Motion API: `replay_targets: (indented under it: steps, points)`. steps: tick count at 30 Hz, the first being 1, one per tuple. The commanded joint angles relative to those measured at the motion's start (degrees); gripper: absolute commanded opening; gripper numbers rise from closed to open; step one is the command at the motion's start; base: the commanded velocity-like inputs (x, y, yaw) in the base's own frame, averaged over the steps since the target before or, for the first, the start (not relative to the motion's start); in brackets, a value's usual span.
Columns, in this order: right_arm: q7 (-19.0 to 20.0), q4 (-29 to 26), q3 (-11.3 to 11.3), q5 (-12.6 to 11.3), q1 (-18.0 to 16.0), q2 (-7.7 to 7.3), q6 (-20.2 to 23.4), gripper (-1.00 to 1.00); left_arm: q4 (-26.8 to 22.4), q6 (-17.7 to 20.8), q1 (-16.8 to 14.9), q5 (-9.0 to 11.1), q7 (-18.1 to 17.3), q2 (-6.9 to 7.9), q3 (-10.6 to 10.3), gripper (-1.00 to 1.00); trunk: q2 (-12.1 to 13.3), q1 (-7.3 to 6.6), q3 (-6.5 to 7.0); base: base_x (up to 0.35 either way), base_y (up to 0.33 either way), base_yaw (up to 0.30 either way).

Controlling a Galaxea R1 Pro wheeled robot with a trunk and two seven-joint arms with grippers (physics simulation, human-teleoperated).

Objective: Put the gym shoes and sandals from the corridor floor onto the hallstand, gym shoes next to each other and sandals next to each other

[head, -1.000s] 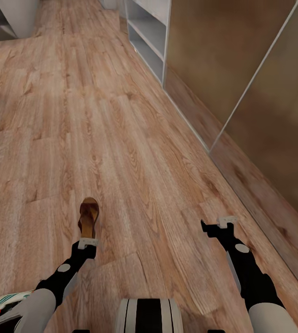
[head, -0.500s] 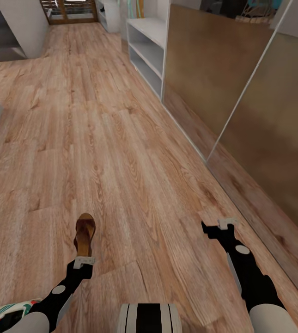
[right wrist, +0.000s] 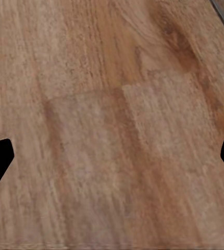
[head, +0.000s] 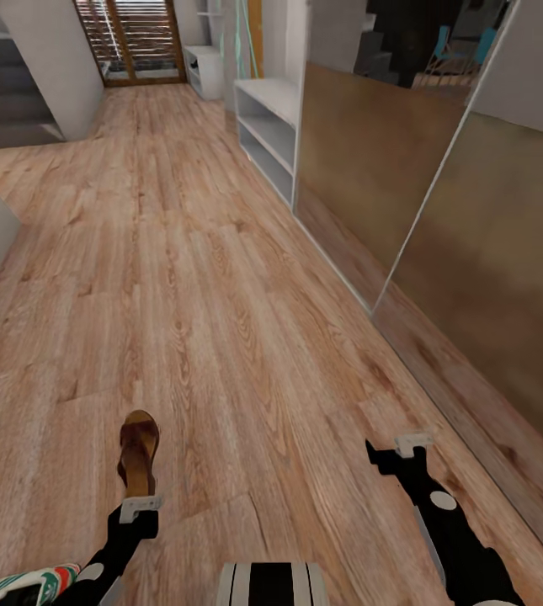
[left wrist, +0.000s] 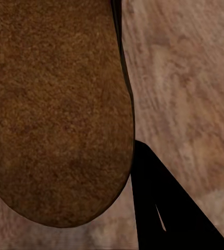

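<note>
The left gripper (head: 140, 503) carries a dark brown woven-leather sandal with tan sole (head: 138, 451), its fingers clamped on the heel end w/ the toe pointing ahead down the corridor. In the left wrist view the sandal's brown footbed (left wrist: 57, 109) sits right against the camera, w/ one black finger (left wrist: 164, 208) beside it. The right gripper (head: 396, 448) is empty; its fingers are spread wide, tips at both edges of the right wrist view w/ only light brown wood-plank floor (right wrist: 112, 125) between.

A white gym shoe with green stripe and red accents (head: 20, 583) shows at the low left corner of the head view, near the left arm; can't tell if it rests on the floor or on the robot.

The pale grey two-tier hallstand (head: 269, 135) stands well ahead along the right wall, past the brown mirrored panels (head: 389, 185). A second whitish unit (head: 204, 71) sits further off near the slatted door (head: 141, 38).

Step in hand, as I judge it: carry the sandal to the hallstand. To do it well:
- Keep the grip firm and the arm low and level, since a heel-only hold lets the toe swing.
- Drive straight and stay off the mirrored wall w/ the right arm.
- Stop square to the nearer grey unit, not the far one.
- Set the sandal flat on a shelf tier, leaving room beside it for its mate.
</note>
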Motion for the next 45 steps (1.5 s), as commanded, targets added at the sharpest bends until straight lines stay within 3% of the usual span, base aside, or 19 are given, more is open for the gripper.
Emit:
replay_targets:
  steps: [1,8,11,12,14,15,17,19,39,45]
  points:
    - [0.39,0.98,-0.22,0.56,0.36,0.04,-1.41,1.0,0.05,-0.31,0.19,-0.49,-0.33,0.02,0.44,-1.0,0.0,-0.03,0.29,0.0,0.0,0.0]
    - [0.27,11.83,-0.24,0.48,1.59,0.04,-9.62,1.0,0.09,-1.18,1.92,0.09,-0.32,0.16,0.58,-1.0,0.1,-0.21,2.48,0.0,0.0,0.0]
    - [-0.58,19.49,-0.29,0.47,1.77,-0.27,-14.62,1.0,0.33,-3.04,3.2,0.17,-0.16,0.15,0.6,-1.0,0.14,-0.29,3.41,0.0,0.0,0.0]
    - [-1.36,25.09,-0.3,0.48,1.82,-0.44,-19.05,1.0,0.83,-4.19,3.69,0.19,-0.11,0.01,0.61,-1.0,0.15,-0.32,3.72,0.0,0.0,0.0]
    - [-1.85,28.28,-0.31,0.49,1.86,-0.59,-21.72,1.0,1.31,-4.52,4.0,0.21,-0.09,-0.08,0.61,-1.0,0.18,-0.37,4.35,0.0,0.0,0.0]
    - [-2.58,32.42,-0.31,0.48,1.9,-1.47,-24.64,1.0,1.78,-5.04,5.58,0.36,-0.04,-0.22,0.66,-1.0,0.19,-0.4,4.66,0.0,0.0,0.0]
    - [-2.9,35.23,-0.29,0.47,1.91,-2.01,-26.04,1.0,1.97,-6.24,6.66,0.5,-0.02,-0.16,0.72,-1.0,0.22,-0.45,5.28,0.0,0.0,0.0]
    - [-3.2,39.68,-0.29,0.47,1.92,-2.66,-29.25,1.0,2.34,-11.24,9.28,2.39,-0.06,-0.17,0.69,-1.0,0.24,-0.5,5.91,0.0,0.0,0.0]
    - [-3.23,42.5,-0.22,0.44,1.92,-2.67,-29.76,1.0,2.47,-12.35,10.65,2.93,-0.08,-0.28,0.7,-1.0,0.51,-1.01,12.14,0.0,0.0,0.0]
    - [-3.23,42.58,-0.22,0.47,1.92,-2.65,-29.75,1.0,2.48,-12.36,10.65,2.93,-0.08,-0.34,0.7,-1.0,2.92,-2.33,13.59,0.0,0.0,0.0]
